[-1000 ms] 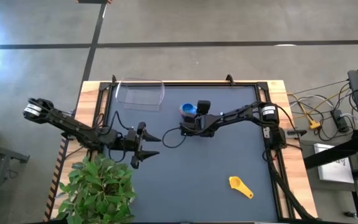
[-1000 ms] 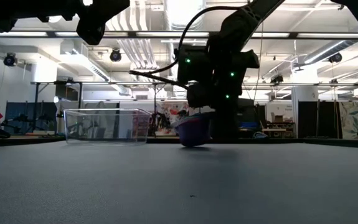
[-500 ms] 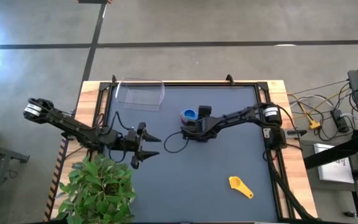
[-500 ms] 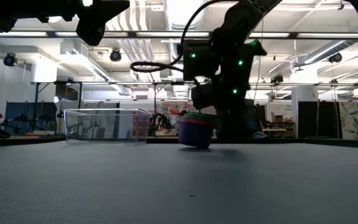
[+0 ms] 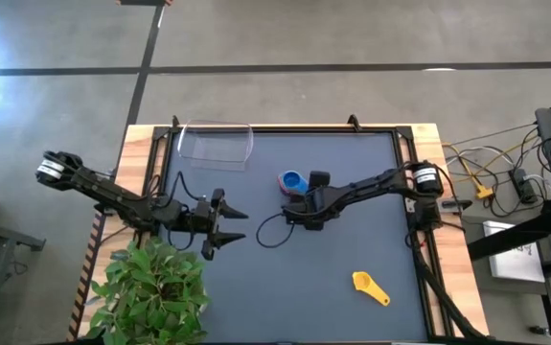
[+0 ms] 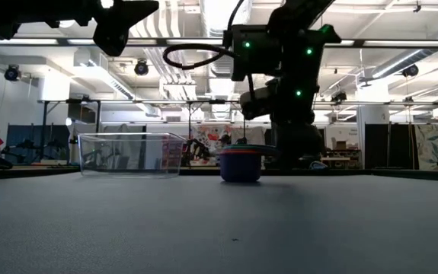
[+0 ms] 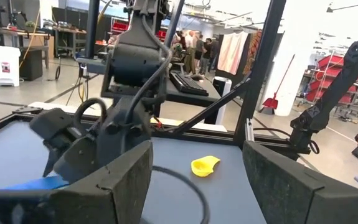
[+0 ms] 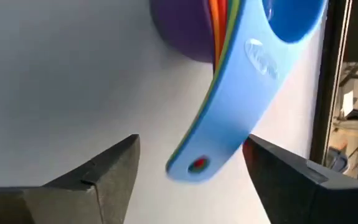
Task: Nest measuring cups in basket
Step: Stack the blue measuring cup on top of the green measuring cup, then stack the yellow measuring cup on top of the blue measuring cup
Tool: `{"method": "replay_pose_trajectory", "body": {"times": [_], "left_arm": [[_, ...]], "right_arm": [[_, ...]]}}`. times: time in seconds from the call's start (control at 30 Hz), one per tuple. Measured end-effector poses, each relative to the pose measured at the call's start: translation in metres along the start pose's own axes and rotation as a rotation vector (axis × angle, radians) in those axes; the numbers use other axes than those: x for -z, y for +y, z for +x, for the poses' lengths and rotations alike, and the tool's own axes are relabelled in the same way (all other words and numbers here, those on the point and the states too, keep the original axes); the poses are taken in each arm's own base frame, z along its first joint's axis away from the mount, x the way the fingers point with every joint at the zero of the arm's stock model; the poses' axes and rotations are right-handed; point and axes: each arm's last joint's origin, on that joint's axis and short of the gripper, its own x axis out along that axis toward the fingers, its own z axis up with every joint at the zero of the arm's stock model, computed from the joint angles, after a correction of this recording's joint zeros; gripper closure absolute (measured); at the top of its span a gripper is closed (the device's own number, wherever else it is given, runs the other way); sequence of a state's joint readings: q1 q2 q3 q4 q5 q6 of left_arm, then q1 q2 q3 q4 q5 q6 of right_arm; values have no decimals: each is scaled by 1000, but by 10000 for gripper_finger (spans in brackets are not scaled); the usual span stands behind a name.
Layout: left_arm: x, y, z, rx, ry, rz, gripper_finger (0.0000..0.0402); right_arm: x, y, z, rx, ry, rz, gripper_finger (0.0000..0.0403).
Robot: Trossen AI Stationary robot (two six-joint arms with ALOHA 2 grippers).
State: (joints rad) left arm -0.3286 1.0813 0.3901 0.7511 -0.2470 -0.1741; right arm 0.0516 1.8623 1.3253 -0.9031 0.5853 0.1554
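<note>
The nested cups (image 5: 291,180) sit on the worktop (image 5: 352,240), outside the basket (image 5: 216,144) — right fingers (image 8: 98,171) spread, straddling their blue handle. Yellow cup (image 5: 370,287) lies apart. Left fingers (image 7: 119,180) spread, empty.

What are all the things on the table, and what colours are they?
Stack of nested measuring cups: one stack, blue cup on top with purple, orange and green showing beneath; on the mat near the table's middle, outside the basket.
Yellow measuring cup: one, yellow; lying alone toward the table's front right.
Basket: one, clear plastic; at the back left of the mat, no cups in it.
Plant: one, green leaves; at the front left corner.
Table mat: one, dark grey; covering the table top.
Right gripper: one, dark; open, just in front of the stack's handles.
Left gripper: one, dark; open, waiting on the left side above the mat.
</note>
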Motion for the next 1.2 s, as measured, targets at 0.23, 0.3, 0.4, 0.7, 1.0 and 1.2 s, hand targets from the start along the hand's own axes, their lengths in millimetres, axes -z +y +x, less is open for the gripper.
{"method": "replay_pose_trajectory", "body": {"times": [0.23, 0.3, 0.4, 0.7, 1.0, 1.2], "left_arm": [[1, 0, 0, -2, 7, 2, 169], [1, 0, 0, -2, 8, 2, 169], [1, 0, 0, -2, 8, 2, 169], [1, 0, 0, -1, 6, 1, 169], [0, 0, 0, -6, 1, -3, 169], [0, 0, 0, -5, -5, -4, 169]], "right_arm": [[11, -8, -37, 67, -74, 90, 115], [17, -14, -50, 57, -94, 127, 115], [30, -20, -72, -42, -130, 194, 115], [91, -2, -134, -476, -172, 357, 127], [160, 53, -157, -615, -56, 519, 149], [186, 88, -156, -602, 58, 560, 147]]}}
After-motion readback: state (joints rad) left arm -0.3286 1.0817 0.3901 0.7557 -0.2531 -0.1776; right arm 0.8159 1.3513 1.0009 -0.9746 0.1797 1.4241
